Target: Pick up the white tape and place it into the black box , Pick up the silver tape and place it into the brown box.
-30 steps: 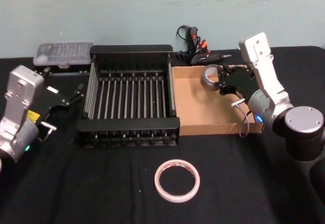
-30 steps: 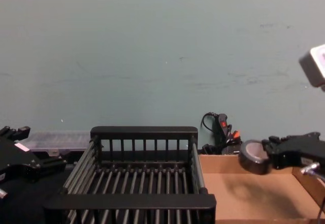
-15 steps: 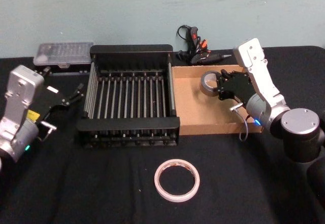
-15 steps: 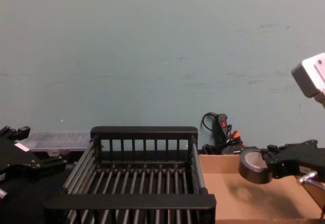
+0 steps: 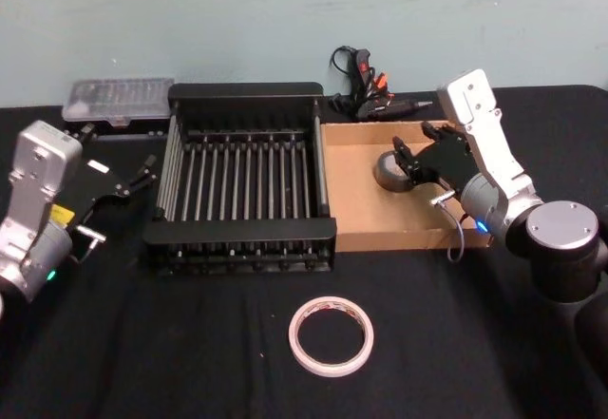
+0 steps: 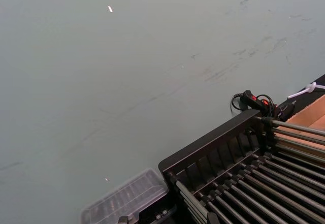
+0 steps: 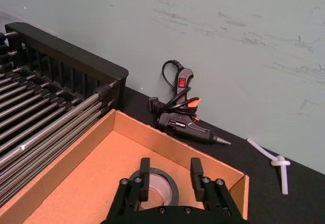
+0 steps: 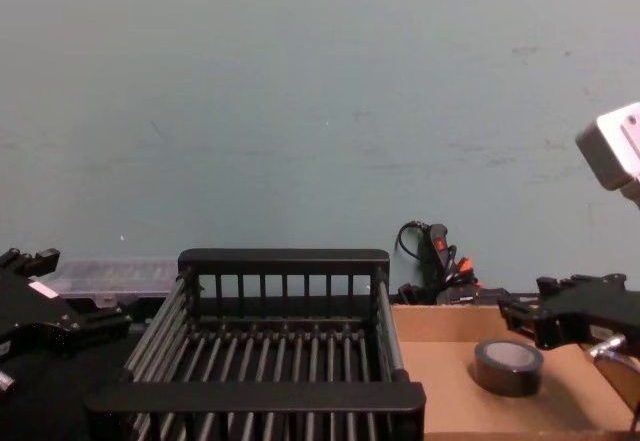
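The silver tape (image 8: 508, 365) is lying flat on the floor of the brown box (image 5: 356, 210), near the middle. The right pincer (image 7: 169, 180) is hanging just above it with its two fingers (image 7: 144, 176) spread wide apart — nothing is between them, so it is not holding the roll. That fits a let-go: the pincer is sitting low over the box so the roll lands softly and does not bounce or roll out. So this half of the job looks done. The white tape (image 5: 332, 335) is lying flat on the black worktop (image 5: 190, 343), in front of the two boxes and well apart from both pincers. The black box (image 5: 243, 183) is sitting next to the brown box, on its left, with nothing inside it, so the white roll is not yet in place. The left pincer (image 5: 141, 174) is waiting off to the left of the black box, and it is spread wide. A glue gun (image 7: 184, 116) is lying behind the brown box, out of the way.
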